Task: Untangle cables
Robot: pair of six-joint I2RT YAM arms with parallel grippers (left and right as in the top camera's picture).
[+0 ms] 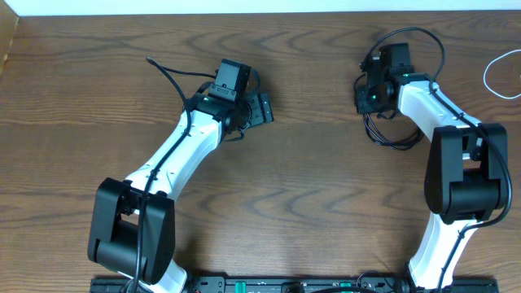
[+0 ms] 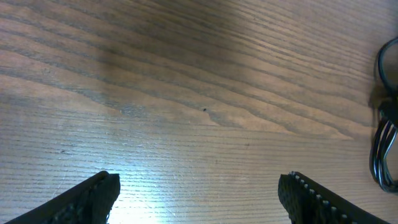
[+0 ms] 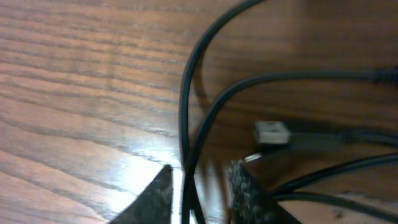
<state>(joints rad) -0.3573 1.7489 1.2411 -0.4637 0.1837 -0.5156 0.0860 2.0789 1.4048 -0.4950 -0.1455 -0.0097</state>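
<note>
Left pincer (image 2: 198,182): fingers spread wide, nothing between them, hovering over bare surface (image 2: 205,74). It has no hold on any cord, so it gives no counter-tension, and any pull from the other side would probably drag the whole bundle instead of opening it. Right pincer (image 3: 202,167): fingers narrowly parted, with the black cable (image 3: 186,106) running through the gap at lower centre of the right wrist view. A strip of surface shows between cord and right finger, so it does not appear clamped. Risks here: closing could trap two strands at once, since several black runs cross close together. A lift could cinch the loops tighter. The plug (image 3: 272,132) could also catch on a neighbouring strand and jam. In the overhead view the black loops lie below and to the left of the right pincer, where they could be confused with the arm's own wiring. The white cable (image 1: 498,77) sits at the far right edge, well apart from the black one and partly cut off by the frame. Materials: the surface is dark wood-grain, smooth and glossy enough to throw glare, so cords will likely slide freely. The cords are thin, round, limp and smooth-jacketed. The plug is a small flat metal tab on a dark body. The finger pads are black and ribbed.
</note>
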